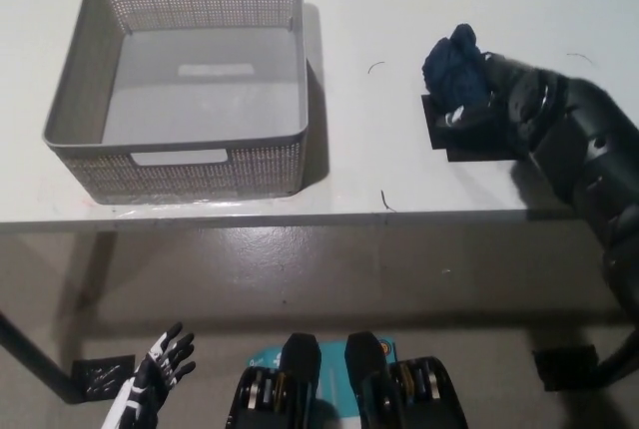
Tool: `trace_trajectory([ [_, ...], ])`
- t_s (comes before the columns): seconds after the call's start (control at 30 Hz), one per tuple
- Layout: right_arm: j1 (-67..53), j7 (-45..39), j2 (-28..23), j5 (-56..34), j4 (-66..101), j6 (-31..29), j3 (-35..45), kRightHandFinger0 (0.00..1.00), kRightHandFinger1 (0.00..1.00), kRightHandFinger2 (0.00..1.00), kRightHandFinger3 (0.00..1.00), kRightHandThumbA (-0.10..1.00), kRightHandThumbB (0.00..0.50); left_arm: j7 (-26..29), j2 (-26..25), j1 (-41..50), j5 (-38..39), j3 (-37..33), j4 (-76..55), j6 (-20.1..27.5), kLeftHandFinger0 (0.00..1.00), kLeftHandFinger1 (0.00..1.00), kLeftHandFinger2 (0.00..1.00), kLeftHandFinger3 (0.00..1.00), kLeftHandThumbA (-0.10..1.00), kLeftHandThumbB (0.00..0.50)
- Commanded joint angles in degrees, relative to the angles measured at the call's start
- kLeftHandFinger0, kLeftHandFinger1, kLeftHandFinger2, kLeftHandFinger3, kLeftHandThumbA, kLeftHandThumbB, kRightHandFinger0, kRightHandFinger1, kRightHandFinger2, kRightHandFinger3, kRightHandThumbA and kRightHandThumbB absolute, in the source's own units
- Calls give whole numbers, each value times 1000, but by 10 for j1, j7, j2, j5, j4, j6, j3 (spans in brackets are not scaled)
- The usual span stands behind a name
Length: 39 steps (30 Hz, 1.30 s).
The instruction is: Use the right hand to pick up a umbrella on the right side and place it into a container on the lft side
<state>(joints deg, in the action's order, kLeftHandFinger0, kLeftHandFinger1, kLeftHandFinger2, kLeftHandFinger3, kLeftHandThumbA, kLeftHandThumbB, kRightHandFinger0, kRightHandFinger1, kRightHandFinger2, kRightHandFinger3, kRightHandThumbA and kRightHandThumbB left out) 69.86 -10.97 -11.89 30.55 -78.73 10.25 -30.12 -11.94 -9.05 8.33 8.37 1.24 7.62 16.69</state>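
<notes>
The black right hand (504, 90) closes around a folded dark-blue umbrella (455, 68) at the desk's (379, 10) right, apparently gripping it. Soft fabric, light; hold the firm core. The basket (180, 165) waits left. The left hand (160, 369) hangs low, fingers spread.

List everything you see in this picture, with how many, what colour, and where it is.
Basket: one, grey, perforated, on the table's left side, nothing in it.
Umbrella: one, dark blue, folded, on the table's right side, in the right hand's grasp.
Mat: one, black, under the umbrella.
Table: one, white, across the upper picture.
Floor patches: two, black, lower left and lower right.
Right hand: one, black, closed on the umbrella.
Left hand: one, white and black, lower left below the table edge, fingers spread.
</notes>
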Motion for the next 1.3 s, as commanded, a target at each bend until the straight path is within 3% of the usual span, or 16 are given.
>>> trace_trajectory([
  [0.0,-10,-17,5,32,-19,-12,-32,1000,1000,1000,1000,836,500,-5,-9,-7,4,5,-19,19,1000,1000,1000,1000,1000,304],
  [0.1,-37,-21,1,35,-26,-4,-46,1000,1000,1000,1000,716,500,-3,-9,-7,3,6,-24,21,1000,1000,1000,1000,1000,325],
  [0.27,-92,20,-6,96,-39,35,-119,1000,1000,1000,1000,684,500,-9,-11,-3,15,11,-21,32,1000,1000,1000,1000,1000,332],
  [0.33,-115,46,-14,117,-43,54,-150,1000,1000,1000,1000,613,456,-10,-11,-1,18,13,-21,33,1000,1000,1000,1000,1000,344],
  [0.37,-132,92,-25,120,-45,57,-157,1000,1000,1000,1000,349,383,-11,-11,-1,20,13,-19,32,1000,1000,1000,1000,1000,354],
  [0.4,-135,110,-27,117,-45,53,-158,985,1000,1000,1000,176,241,-11,-11,-1,19,12,-20,33,1000,1000,1000,1000,1000,355],
  [0.43,-139,132,-31,114,-45,49,-157,822,925,1000,1000,77,265,-11,-11,-1,18,12,-21,33,1000,1000,1000,1000,1000,355],
  [0.47,-147,194,-38,106,-41,23,-150,558,649,778,930,-79,273,-10,-11,-2,18,13,-22,31,1000,1000,1000,1000,1000,364],
  [0.53,-151,269,-46,75,-33,-24,-116,373,512,671,806,-100,245,-9,-10,-5,16,13,-19,32,1000,1000,1000,1000,1000,359],
  [0.6,-149,301,-47,52,-27,-56,-87,387,512,639,674,-100,230,-8,-8,-4,16,13,-17,32,1000,1000,1000,1000,1000,358],
  [0.67,-144,319,-46,52,-25,-67,-78,425,560,694,676,-100,198,-9,-7,-2,19,13,-17,29,1000,1000,1000,1000,1000,358],
  [0.8,-120,343,-41,63,-18,-99,-68,373,509,647,685,-99,248,-7,-8,-1,13,13,-14,32,1000,1000,1000,1000,1000,355],
  [0.97,-52,370,-24,78,1,-131,-69,25,169,340,540,-100,210,-12,-8,2,18,12,-12,33,1000,1000,1000,1000,1000,329],
  [1.07,7,366,-6,73,18,-142,-60,17,190,380,525,-100,208,-9,-8,1,12,12,-11,30,1000,1000,1000,1000,1000,326],
  [1.17,48,380,7,83,43,-154,-60,0,14,167,383,-100,239,-8,-8,1,10,11,-16,27,1000,1000,1000,1000,1000,319],
  [1.27,89,383,24,81,85,-175,-50,0,0,10,267,-100,241,-12,-7,2,20,10,-17,19,1000,1000,1000,1000,1000,289],
])
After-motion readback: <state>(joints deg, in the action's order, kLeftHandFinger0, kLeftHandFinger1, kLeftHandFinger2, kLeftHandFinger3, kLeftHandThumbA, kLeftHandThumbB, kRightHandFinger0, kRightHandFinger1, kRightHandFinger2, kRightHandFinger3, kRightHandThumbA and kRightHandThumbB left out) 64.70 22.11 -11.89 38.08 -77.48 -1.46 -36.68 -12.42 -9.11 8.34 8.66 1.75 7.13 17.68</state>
